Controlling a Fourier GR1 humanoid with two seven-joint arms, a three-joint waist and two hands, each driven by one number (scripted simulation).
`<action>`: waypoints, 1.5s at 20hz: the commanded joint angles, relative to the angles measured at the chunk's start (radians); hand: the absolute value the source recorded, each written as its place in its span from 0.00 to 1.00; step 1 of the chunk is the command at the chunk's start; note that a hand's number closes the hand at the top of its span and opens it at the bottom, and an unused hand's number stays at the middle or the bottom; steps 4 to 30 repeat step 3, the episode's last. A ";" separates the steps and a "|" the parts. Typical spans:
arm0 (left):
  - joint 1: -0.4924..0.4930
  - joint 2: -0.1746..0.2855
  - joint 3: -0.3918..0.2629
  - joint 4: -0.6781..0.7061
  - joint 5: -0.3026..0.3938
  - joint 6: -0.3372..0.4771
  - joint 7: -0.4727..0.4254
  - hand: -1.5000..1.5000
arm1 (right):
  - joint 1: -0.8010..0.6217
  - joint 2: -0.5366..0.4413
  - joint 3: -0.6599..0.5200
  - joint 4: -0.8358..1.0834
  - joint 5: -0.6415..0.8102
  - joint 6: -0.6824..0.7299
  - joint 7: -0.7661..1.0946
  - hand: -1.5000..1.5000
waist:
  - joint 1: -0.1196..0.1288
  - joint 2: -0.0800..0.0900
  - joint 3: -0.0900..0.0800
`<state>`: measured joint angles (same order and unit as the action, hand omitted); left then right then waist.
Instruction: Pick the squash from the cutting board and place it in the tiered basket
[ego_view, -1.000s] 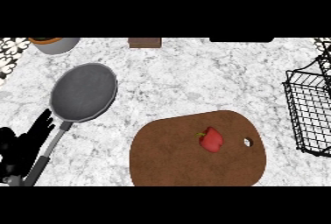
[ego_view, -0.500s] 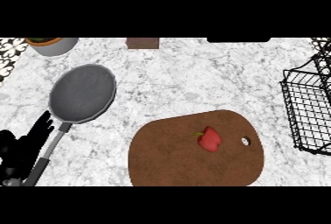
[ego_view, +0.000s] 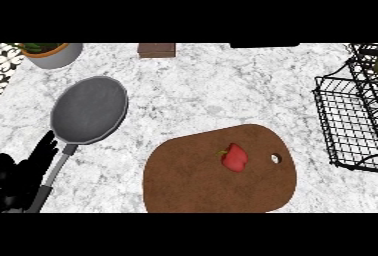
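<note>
A small red squash (ego_view: 235, 157) with a green stem lies on the brown cutting board (ego_view: 192, 185), right of the board's middle and near its hanging hole. The black wire tiered basket (ego_view: 353, 120) stands at the right edge, partly cut off by the view. My left hand (ego_view: 23, 175) rests open at the lower left, fingers up, beside the pan's handle and far from the squash. No right hand shows.
A grey frying pan (ego_view: 90, 110) lies left of the board, its handle (ego_view: 52, 180) running down toward my left hand. At the back stand a potted plant (ego_view: 50, 52) and a brown block (ego_view: 156, 49). The counter is white marble.
The view has shifted slightly, so the board and basket sit a little higher and further left. My left hand and the squash keep their places.
</note>
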<state>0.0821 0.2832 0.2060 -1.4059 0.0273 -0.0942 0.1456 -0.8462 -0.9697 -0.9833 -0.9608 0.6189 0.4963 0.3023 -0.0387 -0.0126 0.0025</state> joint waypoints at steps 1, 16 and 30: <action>-0.001 0.029 0.028 0.056 0.010 -0.029 -0.035 0.50 | 0.119 -0.060 -0.185 0.027 -0.139 0.113 -0.079 0.00 | -0.006 0.005 -0.001; 0.019 0.000 -0.006 0.007 -0.010 -0.010 -0.001 0.50 | 0.220 -0.096 -0.261 0.046 -0.183 0.211 -0.115 0.00 | -0.008 0.003 0.000; 0.019 0.000 -0.006 0.007 -0.010 -0.010 -0.001 0.50 | 0.220 -0.096 -0.261 0.046 -0.183 0.211 -0.115 0.00 | -0.008 0.003 0.000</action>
